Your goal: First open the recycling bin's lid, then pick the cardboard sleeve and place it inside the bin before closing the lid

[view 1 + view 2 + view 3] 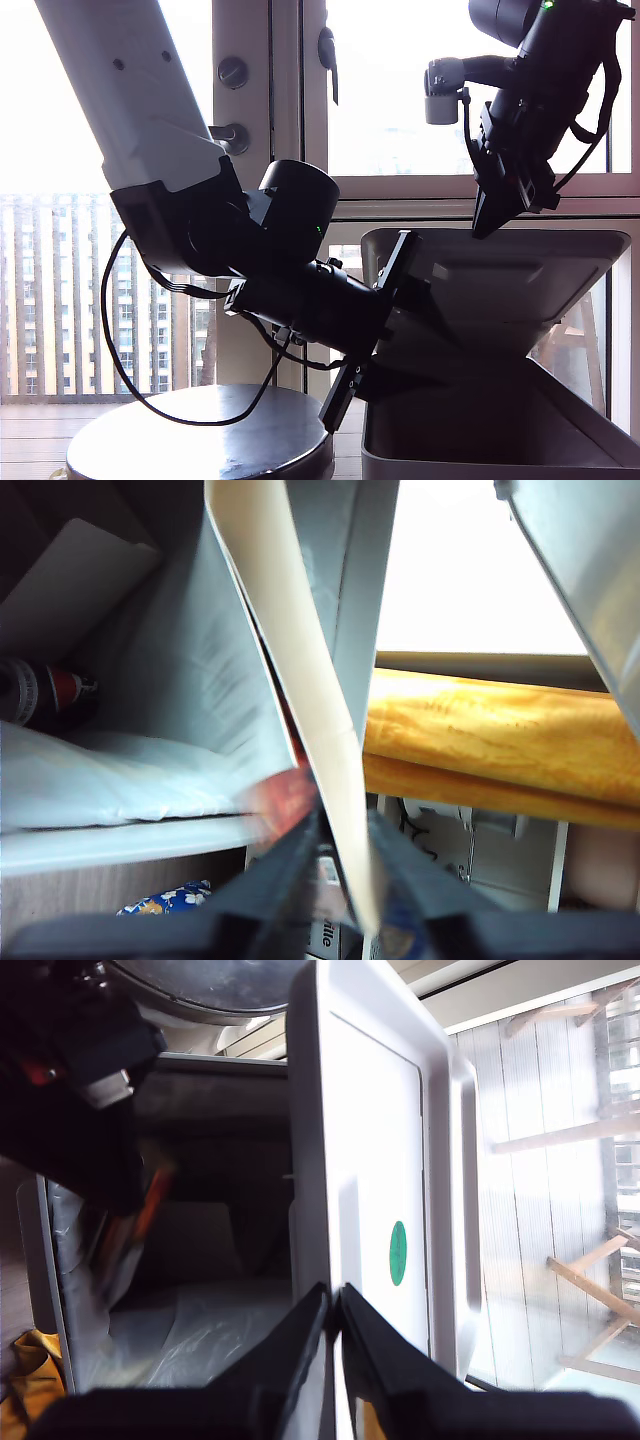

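The grey recycling bin (470, 462) stands at the exterior view's lower right. Its lid (500, 275) is raised and tilted, and my second gripper (487, 226) comes down from above, shut on the lid's upper edge. The second wrist view shows its fingers pinching that edge (335, 1310), beside the lid's green dot (398, 1253). My first gripper (400, 310) reaches into the opening under the lid from the exterior view's left. It is opening to let go of the cardboard sleeve (290, 630), which stands edge-on between the fingers (340, 880) with its reddish end at the jaws. In the exterior view the sleeve itself is hard to make out.
A round dark table (200, 440) sits below the first arm, whose black cable (130, 385) loops down to it. Inside the bin lie a white plastic bag (100, 780), a bottle (40, 695) and a grey card. A yellow cloth (480, 730) lies outside. Windows fill the background.
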Controlling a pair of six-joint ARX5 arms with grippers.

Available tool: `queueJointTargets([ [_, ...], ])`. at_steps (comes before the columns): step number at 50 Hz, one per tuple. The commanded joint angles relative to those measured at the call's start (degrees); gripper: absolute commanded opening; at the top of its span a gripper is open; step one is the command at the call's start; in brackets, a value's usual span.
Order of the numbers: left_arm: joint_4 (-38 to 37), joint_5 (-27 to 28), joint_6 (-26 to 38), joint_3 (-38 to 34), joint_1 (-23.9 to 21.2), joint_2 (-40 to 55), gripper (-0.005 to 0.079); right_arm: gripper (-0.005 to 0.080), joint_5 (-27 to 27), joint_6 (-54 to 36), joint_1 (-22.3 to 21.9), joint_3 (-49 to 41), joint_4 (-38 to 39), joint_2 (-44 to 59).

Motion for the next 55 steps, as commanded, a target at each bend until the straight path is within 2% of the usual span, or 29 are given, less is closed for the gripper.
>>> queueJointTargets([
  [1, 0.2, 0.4, 0.4, 0.6, 0.0, 1.3, 0.0444, -0.0010, 0.9, 0.1, -0.4, 1.0, 1.0, -0.6],
  [5, -0.1, 1.0, 0.5, 0.6, 0.1, 1.3, 0.0437, -0.0010, 0.9, 0.3, -0.4, 1.0, 1.0, -0.6],
  [18, -0.8, 6.6, 1.8, 0.6, 0.8, 1.3, 0.0315, -0.0010, 0.9, 0.3, -0.4, 1.0, 1.0, -0.6],
  [22, -1.7, 8.4, 3.3, 0.6, 1.1, 1.3, 0.0205, -0.0010, 0.9, 0.3, -0.4, 1.0, 1.0, -0.6],
  [27, -1.7, 11.2, 6.4, 0.6, 1.8, 1.3, -0.0031, -0.0010, 0.9, 0.3, -0.4, 1.0, 1.0, -0.6],
  [37, -3.7, 13.7, 11.0, 0.6, 3.7, 0.8, -0.0019, -0.0010, 0.9, 0.3, -0.4, 1.0, 1.0, -0.6],
  [46, -10.7, 14.0, 18.0, 0.6, 6.1, -0.6, -0.0019, -0.0010, 0.9, 0.3, -0.4, 1.0, 1.1, -0.6],
  [55, -20.4, 12.7, 32.0, 0.6, 8.0, -4.4, -0.0019, -0.0010, 0.9, 0.3, -0.4, 1.0, 1.1, -0.6],
])
